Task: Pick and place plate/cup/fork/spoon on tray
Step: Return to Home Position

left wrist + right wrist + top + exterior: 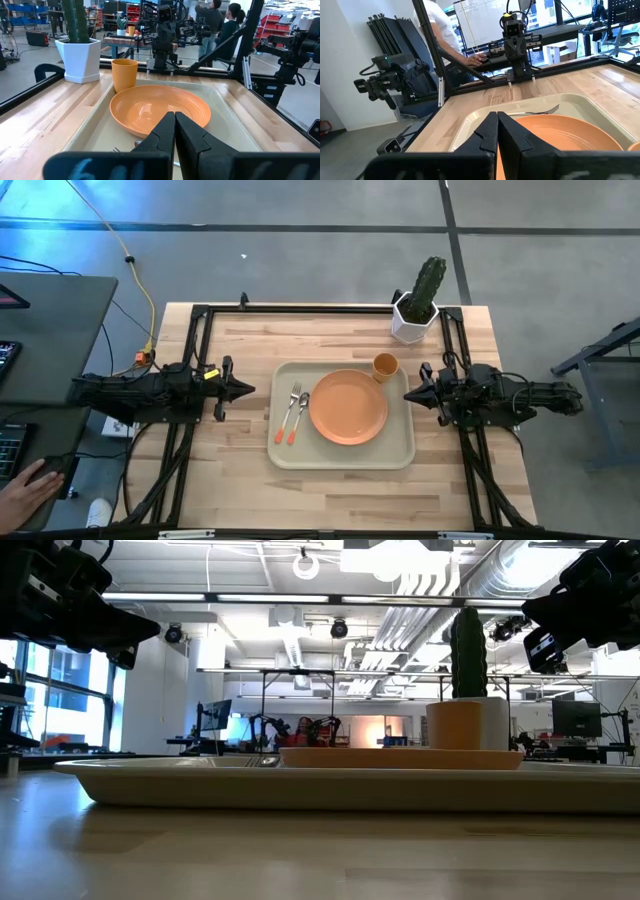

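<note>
The beige tray [400,455] lies in the middle of the table. The orange plate [348,407] rests flat on it. The cup [385,366] stands upright on the tray's far right corner. The fork [292,414] and the spoon [300,416] lie side by side on the tray's left part. My left gripper [250,389] is shut and empty, above the table left of the tray. My right gripper [408,394] is shut and empty, above the tray's right rim. The plate [160,110], cup [124,74] and tray [235,117] also show in the left wrist view.
A white pot with a green cactus [417,305] stands at the table's far edge, right of middle, just behind the cup. Black frame rails [320,308] run along the far edge and both sides. People [220,22] stand in the room beyond.
</note>
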